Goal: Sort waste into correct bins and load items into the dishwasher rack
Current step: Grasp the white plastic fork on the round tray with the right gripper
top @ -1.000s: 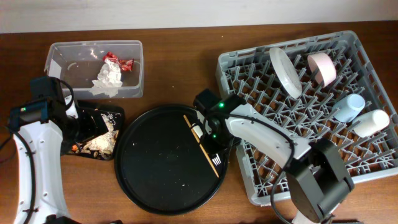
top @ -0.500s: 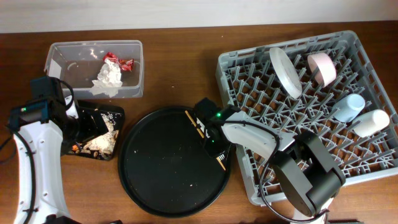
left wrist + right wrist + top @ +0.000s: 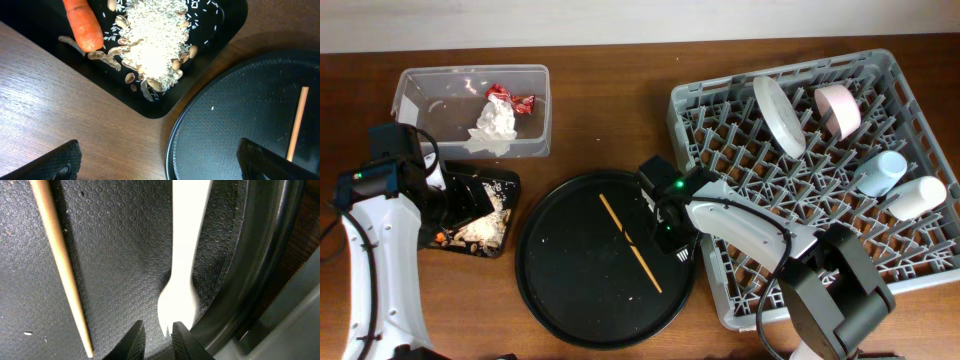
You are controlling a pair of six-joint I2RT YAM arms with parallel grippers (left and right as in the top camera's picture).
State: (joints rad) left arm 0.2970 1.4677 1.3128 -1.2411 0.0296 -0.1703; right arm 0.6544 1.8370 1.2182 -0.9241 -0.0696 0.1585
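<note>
My right gripper (image 3: pixel 672 240) (image 3: pixel 159 339) is at the right rim of the large round black tray (image 3: pixel 570 300). It is open to a narrow gap over the tine end of the white fork (image 3: pixel 185 250), which lies flat on the tray. One wooden chopstick (image 3: pixel 630 243) (image 3: pixel 60 265) lies loose beside it. My left gripper (image 3: pixel 465 200) (image 3: pixel 160 162) is wide open and empty, over the wood at the corner of the shallow black tray (image 3: pixel 500 180) (image 3: pixel 220 30). That tray holds white rice (image 3: pixel 150 35), beige scraps and the orange carrot (image 3: pixel 82 22).
The clear tub (image 3: pixel 420 85) at the back left holds a red wrapper (image 3: pixel 510 98) and a napkin (image 3: pixel 495 125). The grey rack (image 3: pixel 760 300) on the right holds the plate (image 3: pixel 778 115), pink bowl (image 3: pixel 838 110), blue cup (image 3: pixel 882 172) and white cup (image 3: pixel 920 197).
My right gripper has moved down at the round tray's right rim. The chopstick now lies nearer the tray's middle. The round tray has shifted slightly right. The left arm is still.
</note>
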